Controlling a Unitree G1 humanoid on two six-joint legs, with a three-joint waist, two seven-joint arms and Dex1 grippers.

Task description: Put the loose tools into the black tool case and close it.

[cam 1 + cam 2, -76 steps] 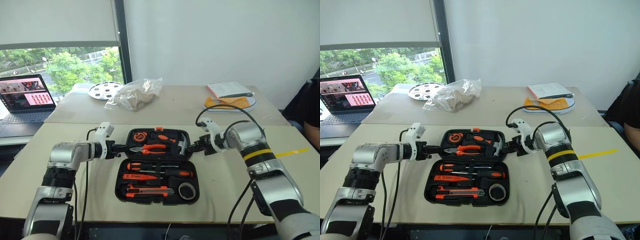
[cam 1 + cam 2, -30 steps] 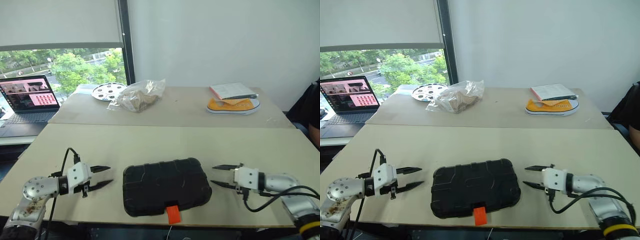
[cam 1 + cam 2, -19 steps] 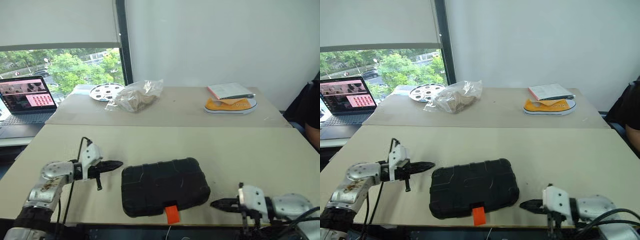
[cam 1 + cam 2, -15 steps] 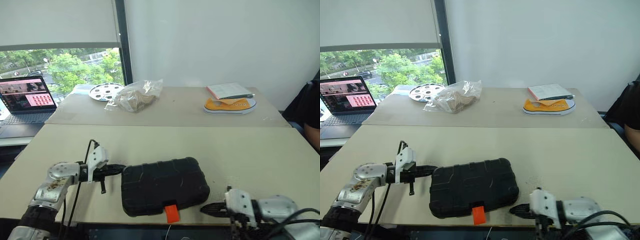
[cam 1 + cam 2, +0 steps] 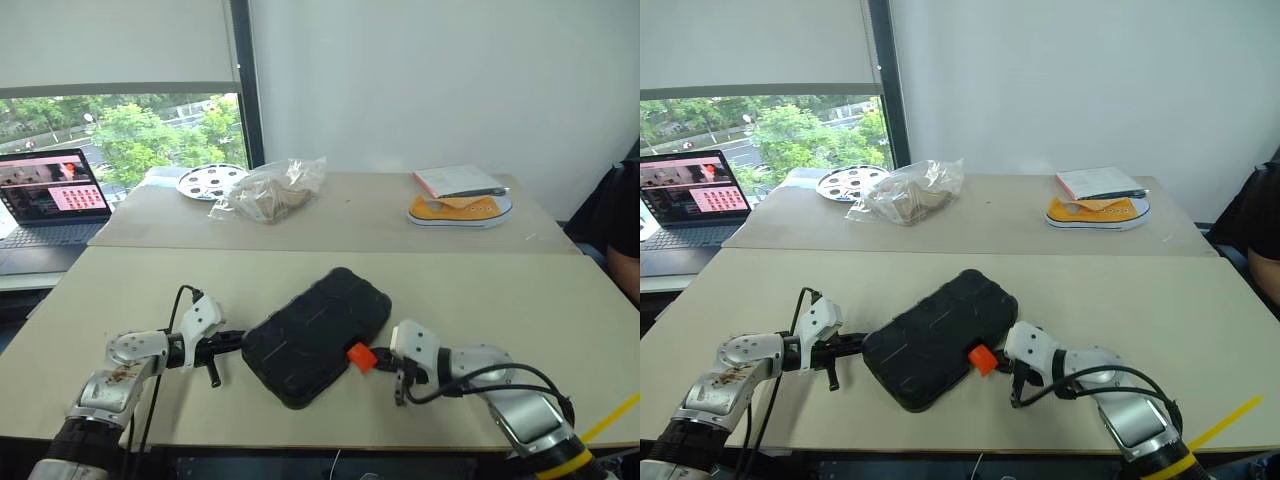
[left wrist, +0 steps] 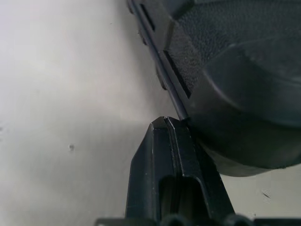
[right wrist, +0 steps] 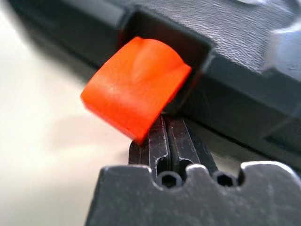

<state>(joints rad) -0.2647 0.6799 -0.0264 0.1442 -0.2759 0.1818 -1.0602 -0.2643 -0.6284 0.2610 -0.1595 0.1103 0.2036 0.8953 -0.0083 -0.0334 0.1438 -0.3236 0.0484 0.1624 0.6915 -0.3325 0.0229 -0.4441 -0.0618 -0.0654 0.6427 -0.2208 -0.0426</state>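
Observation:
The black tool case [image 5: 315, 335] lies closed on the near table, turned diagonally, its orange latch [image 5: 361, 357] sticking out toward the right. The loose tools are hidden. My left gripper [image 5: 236, 342] is shut, its tips against the case's left corner; the left wrist view shows the pressed-together fingers [image 6: 165, 141] touching the case's rim [image 6: 169, 70]. My right gripper [image 5: 380, 362] is shut too, tips tucked just under the latch [image 7: 136, 94], holding nothing.
A laptop sits beside the tables at the left. On the far table sit a round white plate [image 5: 208, 180], a clear plastic bag [image 5: 272, 190] and a yellow shoe [image 5: 462, 209] under a book [image 5: 458, 180]. A seated person [image 5: 622, 215] is at the right edge.
The case, open at first, lay shut and has now swung round diagonally, its latch to the right. My right gripper swept left to the latch. Both grippers closed.

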